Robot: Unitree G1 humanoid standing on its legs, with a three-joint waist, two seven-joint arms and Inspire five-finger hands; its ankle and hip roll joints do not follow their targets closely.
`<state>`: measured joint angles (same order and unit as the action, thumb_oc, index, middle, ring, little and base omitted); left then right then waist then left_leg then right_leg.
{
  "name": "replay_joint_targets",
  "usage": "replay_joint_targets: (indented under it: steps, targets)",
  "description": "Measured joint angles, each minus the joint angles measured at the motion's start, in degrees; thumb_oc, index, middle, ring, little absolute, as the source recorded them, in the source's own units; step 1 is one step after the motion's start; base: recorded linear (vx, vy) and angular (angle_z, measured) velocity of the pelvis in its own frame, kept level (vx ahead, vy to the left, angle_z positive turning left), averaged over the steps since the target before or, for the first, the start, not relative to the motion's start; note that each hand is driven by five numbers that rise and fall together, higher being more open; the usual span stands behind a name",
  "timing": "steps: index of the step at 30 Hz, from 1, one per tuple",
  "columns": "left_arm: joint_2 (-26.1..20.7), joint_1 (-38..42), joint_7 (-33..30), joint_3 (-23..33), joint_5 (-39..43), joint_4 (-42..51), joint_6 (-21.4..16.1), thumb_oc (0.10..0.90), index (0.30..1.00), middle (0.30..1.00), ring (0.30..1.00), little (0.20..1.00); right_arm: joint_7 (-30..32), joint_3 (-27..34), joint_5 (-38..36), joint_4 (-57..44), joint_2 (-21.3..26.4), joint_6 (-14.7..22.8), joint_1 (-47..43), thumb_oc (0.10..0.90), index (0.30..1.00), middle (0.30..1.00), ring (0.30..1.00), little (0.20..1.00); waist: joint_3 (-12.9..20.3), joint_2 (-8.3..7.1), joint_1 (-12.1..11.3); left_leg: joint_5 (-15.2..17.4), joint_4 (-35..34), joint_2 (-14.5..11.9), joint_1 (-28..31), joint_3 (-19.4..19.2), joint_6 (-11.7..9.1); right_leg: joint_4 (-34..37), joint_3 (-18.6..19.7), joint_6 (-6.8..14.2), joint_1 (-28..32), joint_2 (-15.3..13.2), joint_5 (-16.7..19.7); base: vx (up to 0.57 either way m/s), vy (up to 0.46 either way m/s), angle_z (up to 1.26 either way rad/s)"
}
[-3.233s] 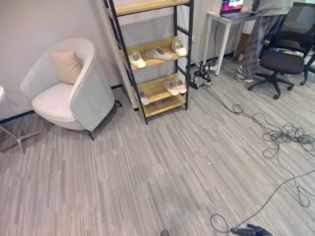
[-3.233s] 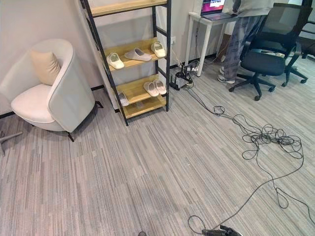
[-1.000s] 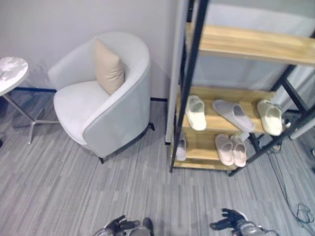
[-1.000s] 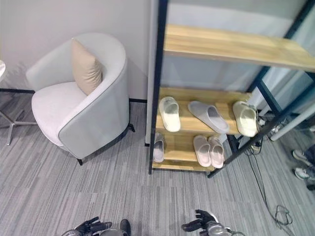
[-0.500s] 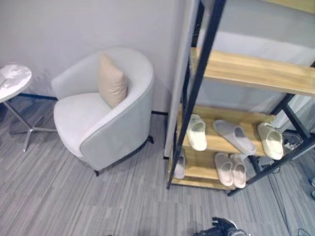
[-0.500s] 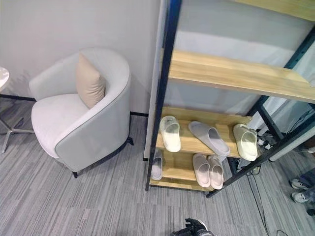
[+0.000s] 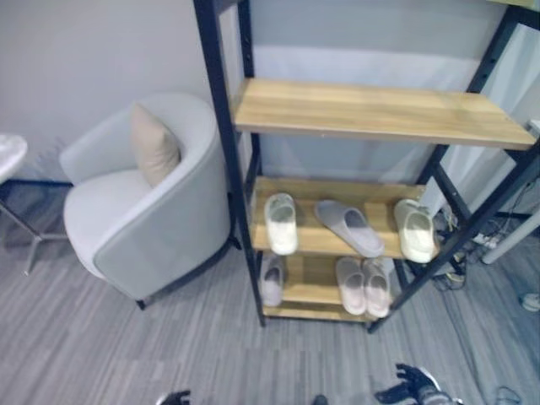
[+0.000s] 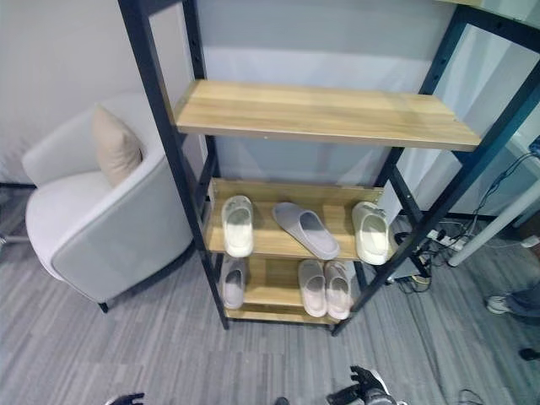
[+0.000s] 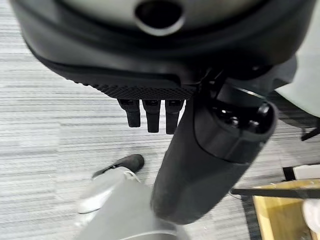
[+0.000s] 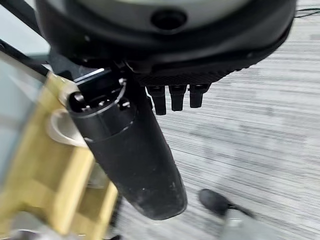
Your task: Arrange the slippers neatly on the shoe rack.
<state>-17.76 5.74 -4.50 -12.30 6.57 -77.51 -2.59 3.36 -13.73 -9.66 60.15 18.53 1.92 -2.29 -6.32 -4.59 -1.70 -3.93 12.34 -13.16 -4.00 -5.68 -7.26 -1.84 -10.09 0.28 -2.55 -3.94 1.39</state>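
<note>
Cam's swinging round so the shoe rack point(image 7: 371, 114) is now sitting centred ahead, w/ both hands hanging low, fingers relaxed & empty, right hand point(image 7: 413, 391) lying nearer than left hand point(image 7: 173, 396) to the grey slipper point(image 7: 349, 228), skewed diagonally on the mid shelf point(image 7: 306, 240).

We are seeing the shoe rack point(image 8: 321, 114) carrying a left cream slipper point(image 8: 238, 224), a grey slipper point(image 8: 305, 229) and a right cream slipper point(image 8: 371, 232) on its middle shelf; a pale slipper point(image 8: 233, 283) and a pink pair point(image 8: 326, 288) are lying on the bottom shelf.
</note>
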Motion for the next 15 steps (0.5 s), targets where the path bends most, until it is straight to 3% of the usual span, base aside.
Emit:
replay_joint_targets:
  steps: [2, 3, 5, 6, 7, 15]
  targets:
    - [2.1, 0.2, 0.2, -1.2, 0.0, 0.6, -0.4, 0.800, 0.900, 0.900, 0.900, 0.900, -0.3, -0.6, -0.1, -0.1, 0.2, 0.3, -0.5, 0.800, 0.900, 0.900, 0.900, 0.900, -0.2, -0.06, 0.1, 2.3, -2.0, 4.4, 0.3, -0.1, 0.9, 0.4, -0.2, -0.1, 0.1, -0.4, 0.1, 0.10, -0.038, 0.10]
    - [5.1, 0.0, 0.6, -1.7, -0.1, 1.5, -1.0, 0.800, 0.900, 0.900, 0.900, 0.900, -0.4, -1.6, -0.1, -1.1, -0.2, 0.5, -0.6, 0.800, 0.900, 0.900, 0.900, 0.900, -0.4, 1.83, -0.1, 5.3, -6.0, 8.3, 2.2, 0.4, 3.5, -0.5, -0.5, 0.1, -0.4, 0.3, 0.3, 0.08, 0.004, -0.06]
    - [4.9, 0.1, 1.2, -1.6, -0.4, 1.2, -1.6, 0.800, 0.900, 0.900, 0.900, 0.900, -1.3, -3.1, -0.1, -2.3, -2.3, 0.5, -1.2, 0.800, 0.900, 0.900, 0.900, 0.900, -0.5, 1.48, -0.5, 6.2, -8.9, 10.4, 3.7, 3.2, 5.0, -1.4, 1.8, 0.6, -1.7, 0.4, 0.2, 0.07, 0.009, -0.37]
    - [5.1, 0.3, 0.9, -1.4, -0.7, 0.2, -1.6, 0.800, 0.900, 0.900, 0.900, 0.900, -2.1, -4.0, -0.1, -4.0, -2.9, 0.8, -1.1, 0.800, 0.900, 0.900, 0.900, 0.900, -0.6, 1.55, -0.4, 6.1, -9.7, 11.2, 4.3, 5.0, 5.2, -0.4, 2.6, 0.7, -1.6, 0.5, 0.2, 0.09, 0.043, -0.43]
    - [5.3, 0.4, 0.9, -1.5, -0.7, 0.1, -1.6, 0.800, 0.900, 0.900, 0.900, 0.900, -2.2, -4.1, -0.1, -4.4, -3.5, 1.7, -1.1, 0.800, 0.900, 0.900, 0.900, 0.900, -0.6, 2.09, -0.3, 5.4, -9.6, 11.0, 4.2, 4.5, 6.2, 0.4, 2.6, 1.1, -0.5, 0.5, 0.9, 0.06, 0.033, -0.31]
    - [5.5, -0.8, 0.2, -1.3, -3.0, 0.6, -1.5, 0.800, 0.900, 0.900, 0.900, 0.900, -2.0, -1.0, -6.4, -9.8, -3.1, 1.8, 0.7, 0.800, 0.900, 0.900, 0.900, 0.900, -0.2, 2.28, 0.0, 5.8, -11.1, 12.3, 8.2, 2.9, 7.6, 3.7, 5.1, 1.3, 3.2, 0.0, 3.8, 0.07, 0.071, -0.11]
